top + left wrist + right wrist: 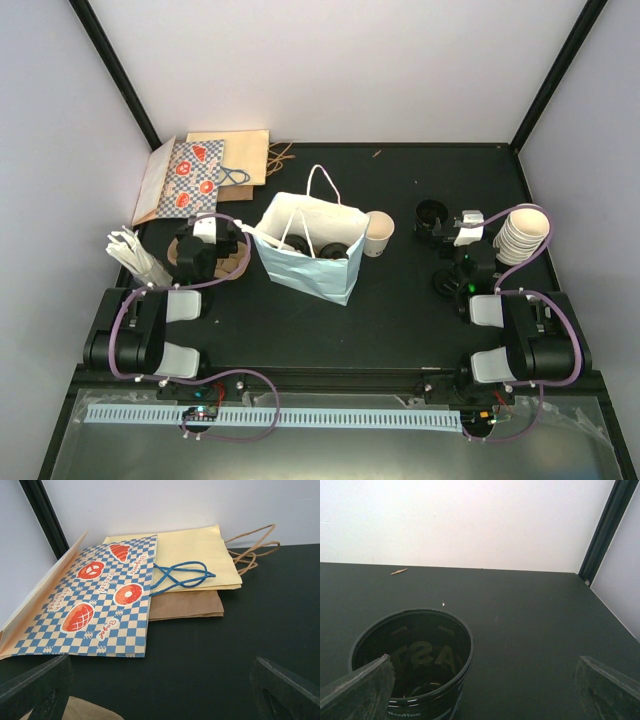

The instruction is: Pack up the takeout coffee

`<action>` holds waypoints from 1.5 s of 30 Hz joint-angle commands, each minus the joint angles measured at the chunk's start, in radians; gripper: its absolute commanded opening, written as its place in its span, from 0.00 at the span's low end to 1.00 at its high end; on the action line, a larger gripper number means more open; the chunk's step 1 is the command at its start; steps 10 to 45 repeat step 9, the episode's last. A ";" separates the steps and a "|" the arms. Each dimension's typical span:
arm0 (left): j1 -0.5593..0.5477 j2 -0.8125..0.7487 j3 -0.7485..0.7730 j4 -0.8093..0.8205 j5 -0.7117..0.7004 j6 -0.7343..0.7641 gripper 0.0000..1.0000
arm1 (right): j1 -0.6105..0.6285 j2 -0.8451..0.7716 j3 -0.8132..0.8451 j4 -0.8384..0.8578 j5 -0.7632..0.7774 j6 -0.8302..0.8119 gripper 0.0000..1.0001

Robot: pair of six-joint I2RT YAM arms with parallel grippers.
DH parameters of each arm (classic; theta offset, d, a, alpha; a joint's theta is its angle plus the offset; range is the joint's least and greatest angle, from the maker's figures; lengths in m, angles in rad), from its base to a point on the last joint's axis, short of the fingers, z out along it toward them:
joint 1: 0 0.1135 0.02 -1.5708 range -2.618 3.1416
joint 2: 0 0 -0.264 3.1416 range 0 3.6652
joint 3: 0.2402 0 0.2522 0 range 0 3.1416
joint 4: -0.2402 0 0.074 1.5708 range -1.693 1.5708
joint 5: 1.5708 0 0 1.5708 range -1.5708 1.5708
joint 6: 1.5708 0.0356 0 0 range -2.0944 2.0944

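The light blue paper bag stands open mid-table. The black lids of two takeout coffee cups show inside it. A cream-white cup with no lid in sight stands against the bag's right side. My left gripper is left of the bag, over the brown cardboard carrier. It is open and empty in the left wrist view. My right gripper is open and empty. Its left finger is beside an open black tub.
Flat paper bags lie at the back left: a blue checkered one, a yellow one and a brown one. A stack of white cups stands at the right. White sticks lie at the left. The black tub is right of the bag.
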 commanded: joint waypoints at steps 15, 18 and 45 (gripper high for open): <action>-0.008 -0.019 0.032 0.010 0.007 -0.008 0.99 | -0.005 -0.005 0.022 0.037 -0.004 0.004 1.00; -0.008 -0.019 0.032 0.010 0.007 -0.008 0.99 | -0.005 -0.005 0.022 0.037 -0.004 0.004 1.00; -0.008 -0.019 0.032 0.010 0.007 -0.008 0.99 | -0.005 -0.005 0.022 0.037 -0.004 0.004 1.00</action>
